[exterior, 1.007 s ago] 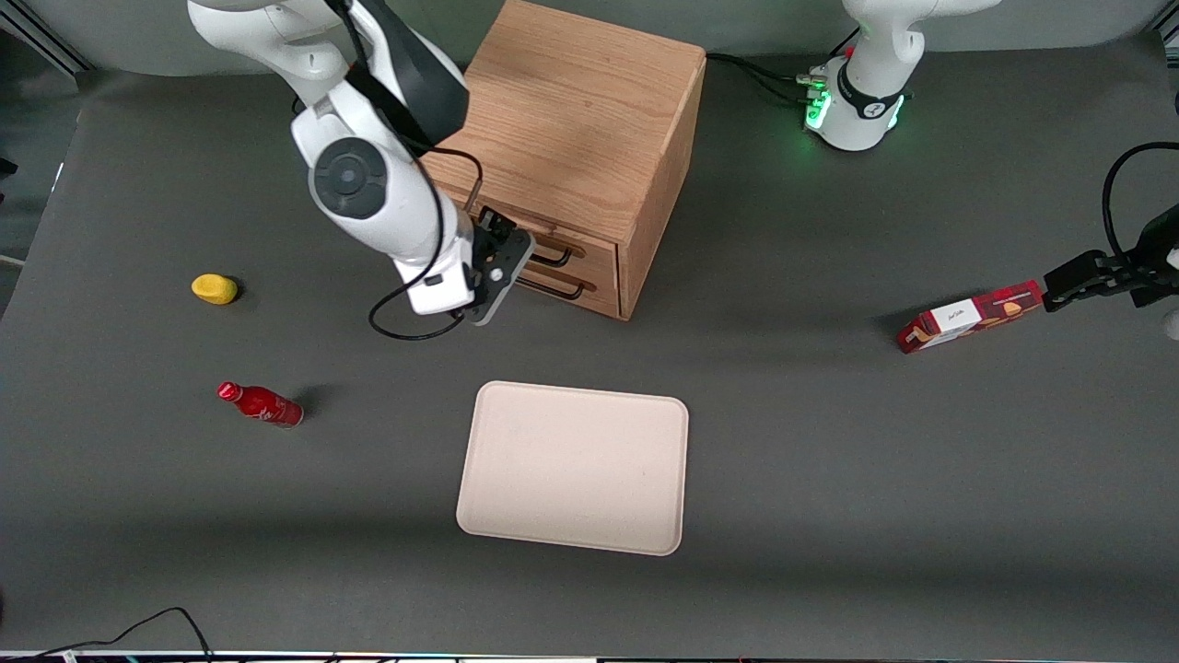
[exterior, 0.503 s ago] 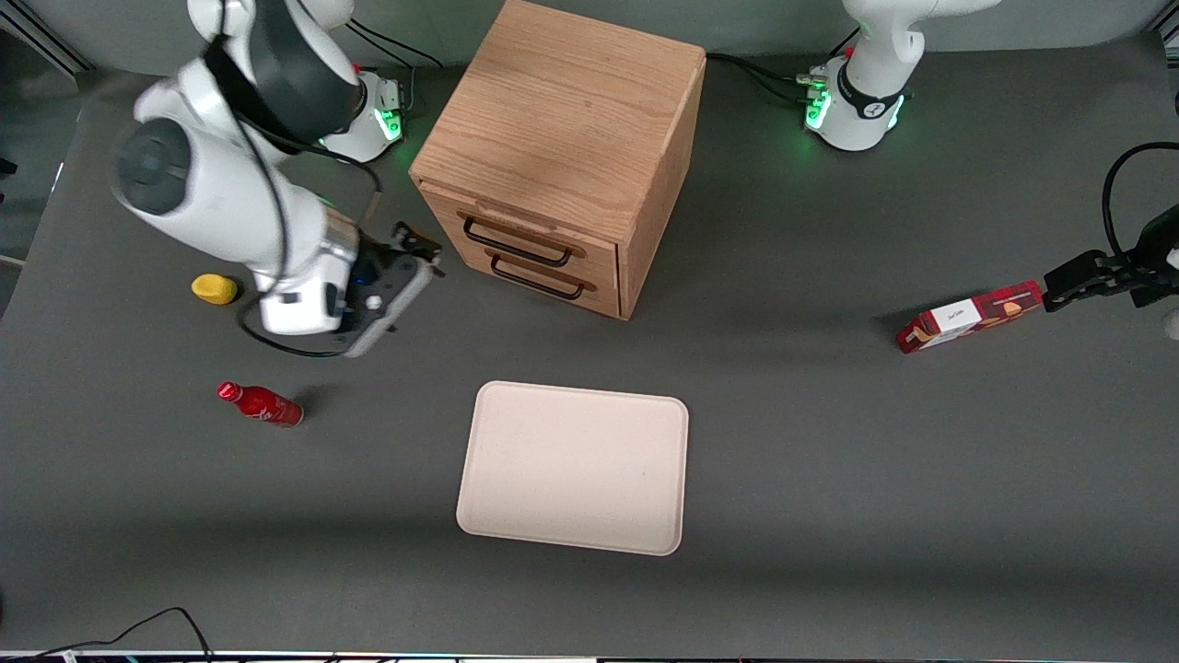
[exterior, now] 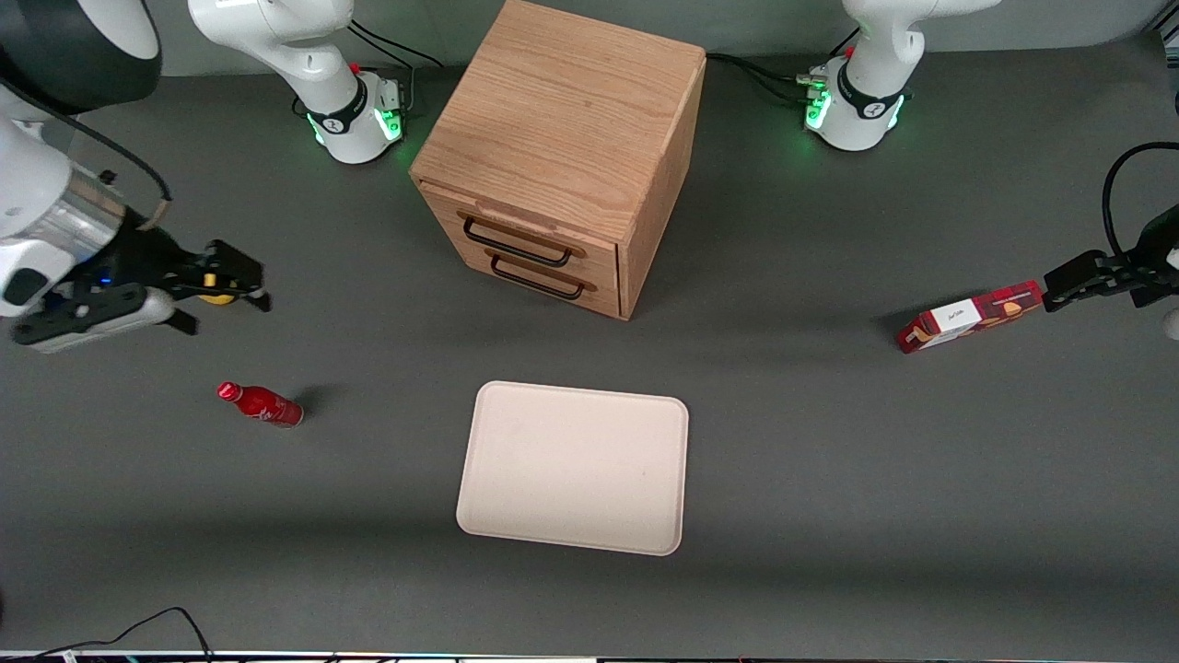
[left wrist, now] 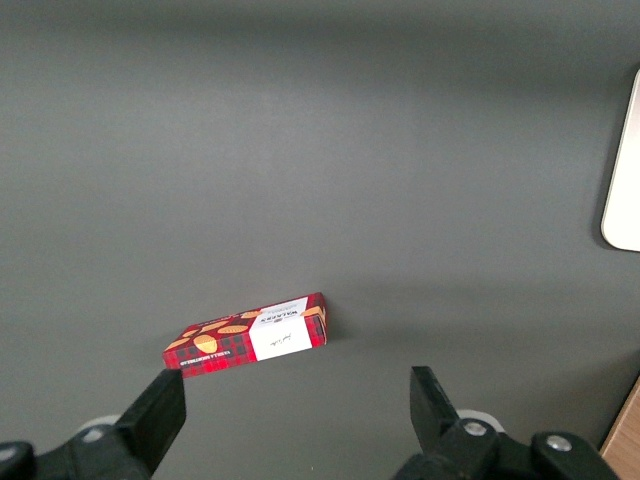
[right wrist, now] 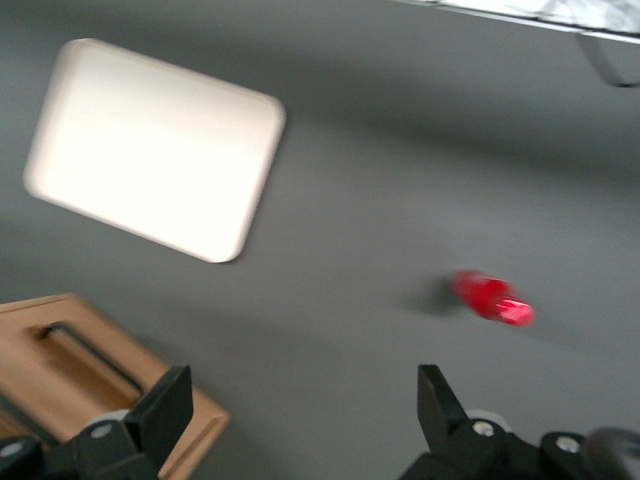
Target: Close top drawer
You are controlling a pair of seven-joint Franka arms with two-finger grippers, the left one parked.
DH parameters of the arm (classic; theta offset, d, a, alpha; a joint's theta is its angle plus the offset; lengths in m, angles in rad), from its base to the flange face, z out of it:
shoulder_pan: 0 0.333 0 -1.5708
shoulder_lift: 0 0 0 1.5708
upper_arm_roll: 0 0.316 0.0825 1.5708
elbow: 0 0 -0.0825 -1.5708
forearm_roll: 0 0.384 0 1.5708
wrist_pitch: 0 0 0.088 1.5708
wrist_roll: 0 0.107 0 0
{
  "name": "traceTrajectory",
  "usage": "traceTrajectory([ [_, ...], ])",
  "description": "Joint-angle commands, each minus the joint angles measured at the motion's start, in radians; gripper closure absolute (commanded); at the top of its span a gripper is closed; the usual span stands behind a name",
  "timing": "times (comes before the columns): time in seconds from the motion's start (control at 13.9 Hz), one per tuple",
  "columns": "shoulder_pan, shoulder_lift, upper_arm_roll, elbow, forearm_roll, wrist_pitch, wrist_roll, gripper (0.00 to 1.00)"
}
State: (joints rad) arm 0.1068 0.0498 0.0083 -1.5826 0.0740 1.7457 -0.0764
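Observation:
The light oak cabinet (exterior: 562, 120) stands at the middle of the table, away from the front camera. Its top drawer (exterior: 543, 232) sits pushed in, its front level with the lower drawer (exterior: 562, 267), and its black wire handle (exterior: 514, 249) is free. My right gripper (exterior: 226, 299) is open and empty, high over the table toward the working arm's end, well apart from the cabinet. In the right wrist view the gripper (right wrist: 300, 410) shows both fingers wide apart over bare table, with a corner of the cabinet (right wrist: 70, 390) beside one finger.
A cream tray (exterior: 573, 468) lies nearer the front camera than the cabinet. A red bottle (exterior: 261, 404) stands upright near my gripper. A yellow object (exterior: 218, 296) shows partly between the fingers. A red box (exterior: 969, 317) lies toward the parked arm's end.
My right arm has swung from the cabinet's drawer front toward the working arm's end of the table. The drawer fronts and both handles are uncovered now.

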Motion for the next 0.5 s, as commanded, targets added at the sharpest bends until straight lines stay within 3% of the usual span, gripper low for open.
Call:
traceTrajectory([
  [0.0, -0.042, -0.063, 0.001, -0.025, -0.049, -0.062, 0.047, 0.00],
  [0.43, -0.082, -0.071, -0.007, -0.039, -0.115, -0.123, 0.104, 0.00],
])
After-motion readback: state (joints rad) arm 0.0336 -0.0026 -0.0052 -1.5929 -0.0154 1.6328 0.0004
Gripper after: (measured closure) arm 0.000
